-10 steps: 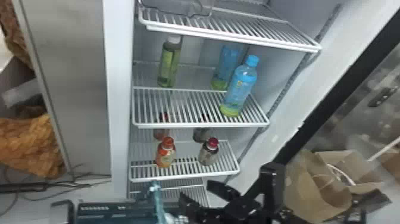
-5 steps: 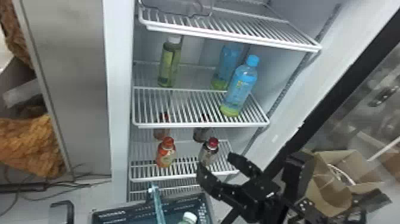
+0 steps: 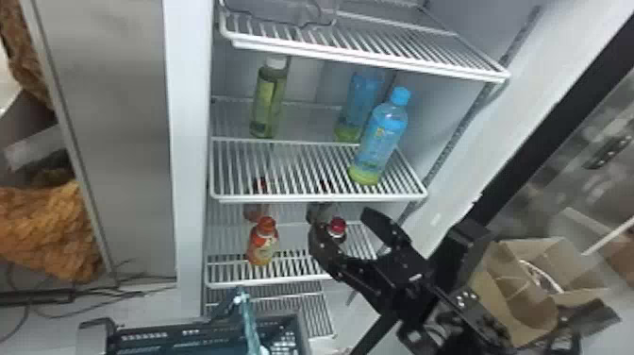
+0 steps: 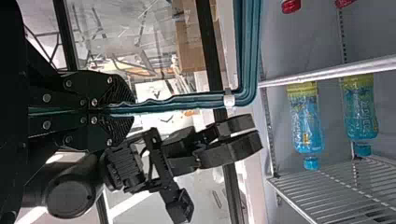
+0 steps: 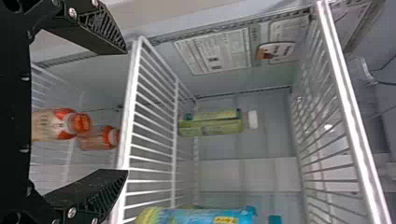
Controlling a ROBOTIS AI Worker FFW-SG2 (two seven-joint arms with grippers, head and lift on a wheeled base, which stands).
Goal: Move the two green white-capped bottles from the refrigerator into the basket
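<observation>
A: Green white-capped bottle [image 3: 269,101]?
B: Upright on the middle shelf [image 3: 311,199] of the refrigerator, left side, toward the far part. Two blue bottles [image 3: 377,137] to its right, one nearer than the other.
A: Right gripper [image 3: 343,222]?
B: Released, fingers spread wide, nothing between them. Near side of the lower shelf [image 3: 264,284], toward its right end, apart from the green bottle. One finger partly covers a red-capped bottle [image 3: 337,231]; orange bottle [image 3: 263,245] left of that.
A: Left gripper [image 4: 130,108]?
B: Clenched, grasping the basket [image 3: 160,336] by a teal strip along its edge. Basket sits low and near, left of the right gripper.
A: Anything farther right?
B: Open cardboard box [image 3: 533,288], beyond the right arm.
</observation>
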